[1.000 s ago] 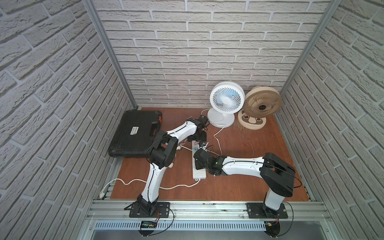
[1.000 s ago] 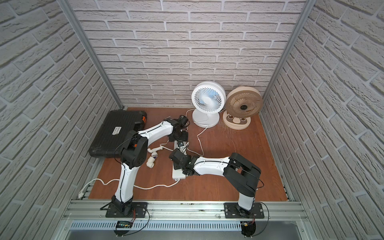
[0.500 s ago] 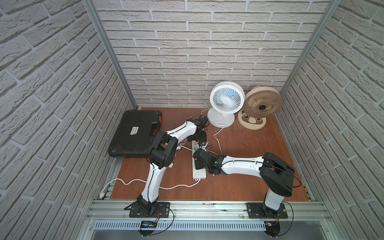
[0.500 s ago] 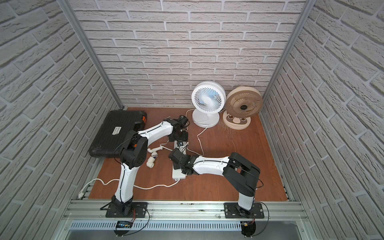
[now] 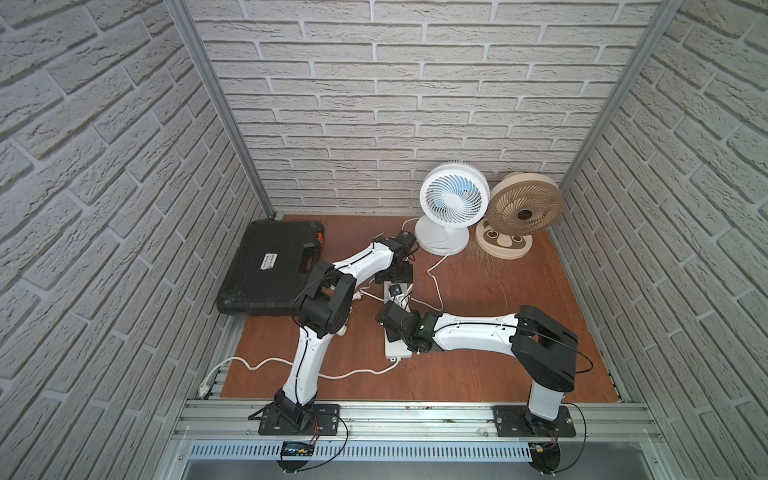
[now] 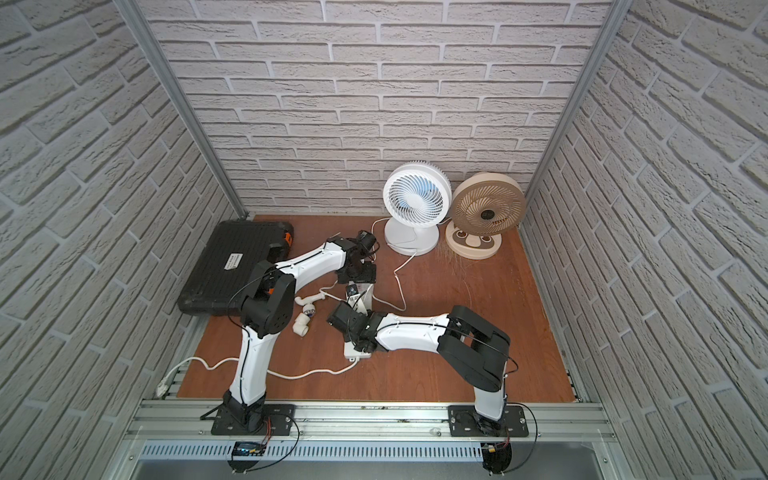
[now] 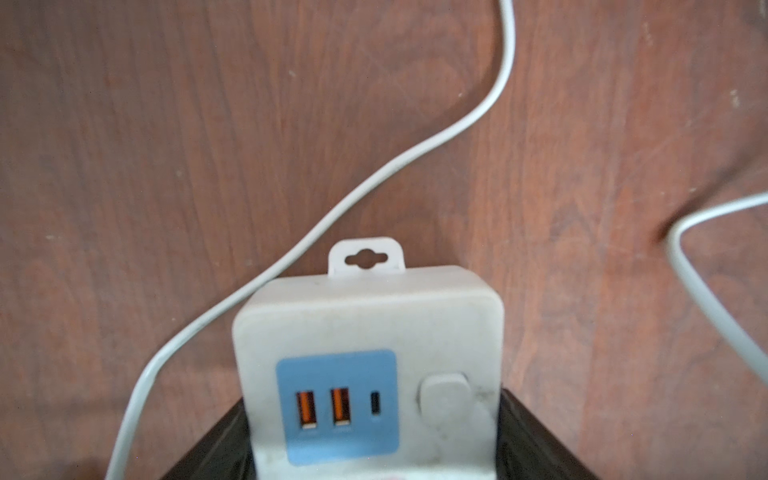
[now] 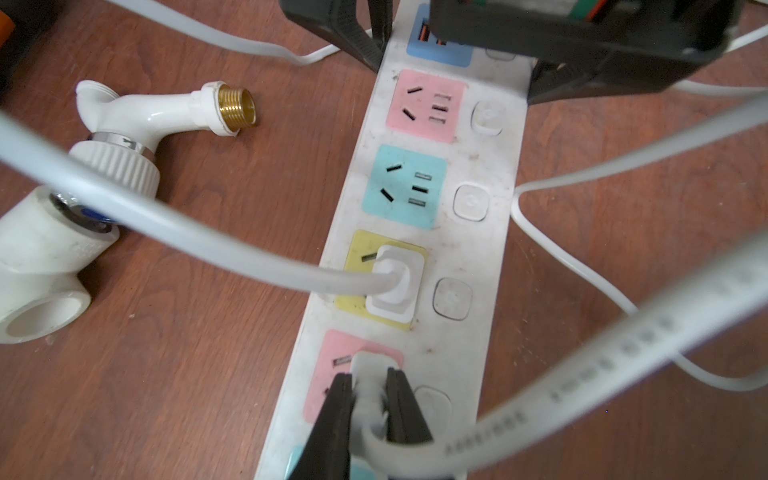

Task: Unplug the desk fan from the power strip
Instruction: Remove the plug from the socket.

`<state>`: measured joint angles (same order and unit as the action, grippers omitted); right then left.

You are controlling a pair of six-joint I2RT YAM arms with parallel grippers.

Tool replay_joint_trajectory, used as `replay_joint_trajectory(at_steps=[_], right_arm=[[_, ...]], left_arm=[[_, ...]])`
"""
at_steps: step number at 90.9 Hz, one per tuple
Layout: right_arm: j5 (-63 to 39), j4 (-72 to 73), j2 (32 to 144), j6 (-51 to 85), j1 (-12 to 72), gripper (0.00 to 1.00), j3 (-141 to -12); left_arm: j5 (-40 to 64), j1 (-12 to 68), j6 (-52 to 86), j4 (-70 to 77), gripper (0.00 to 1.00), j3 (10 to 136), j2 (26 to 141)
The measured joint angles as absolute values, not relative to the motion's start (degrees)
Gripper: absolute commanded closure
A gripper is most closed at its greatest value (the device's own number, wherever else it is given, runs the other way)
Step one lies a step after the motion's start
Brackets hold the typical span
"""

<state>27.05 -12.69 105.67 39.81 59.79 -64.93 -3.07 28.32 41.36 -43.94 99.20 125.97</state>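
Note:
The power strip (image 8: 469, 249) is a long white bar with pastel socket panels, lying mid-table in both top views (image 5: 399, 352) (image 6: 358, 353). My left gripper (image 7: 374, 440) is shut on its far USB end (image 7: 365, 324), one black finger (image 7: 216, 449) against each side. My right gripper (image 8: 369, 380) is shut on a white plug (image 8: 368, 363) seated in a pink socket. Its flat white cord (image 8: 623, 345) leads away toward the white desk fan (image 5: 451, 208) (image 6: 415, 199) at the back wall. A second white plug (image 8: 395, 286) sits in the yellow socket.
A beige fan (image 5: 523, 212) stands beside the white one. A black tool case (image 5: 274, 266) lies at the back left. A white faucet (image 8: 137, 116) and a pipe fitting (image 8: 37, 266) lie next to the strip. The strip's thick cord (image 5: 291, 365) trails to the front left.

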Motion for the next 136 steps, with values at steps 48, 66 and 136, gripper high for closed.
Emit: replay_joint_trajectory(at_steps=[48, 66, 136], right_arm=[[24.47, -6.00, 103.35, 42.00, 58.30, 0.97, -59.86], [22.35, -4.12, 102.54, 43.27, 57.45, 0.97, -58.48], [29.74, -15.51, 107.18, 40.01, 60.82, 0.97, -67.24]], left_arm=[[-3.09, 28.32, 41.21, -43.07, 1.00, 98.35, 125.51], [-3.07, 28.32, 41.23, -43.00, 1.00, 98.26, 125.47], [-2.96, 28.29, 41.23, -42.89, 1.00, 98.21, 125.43]])
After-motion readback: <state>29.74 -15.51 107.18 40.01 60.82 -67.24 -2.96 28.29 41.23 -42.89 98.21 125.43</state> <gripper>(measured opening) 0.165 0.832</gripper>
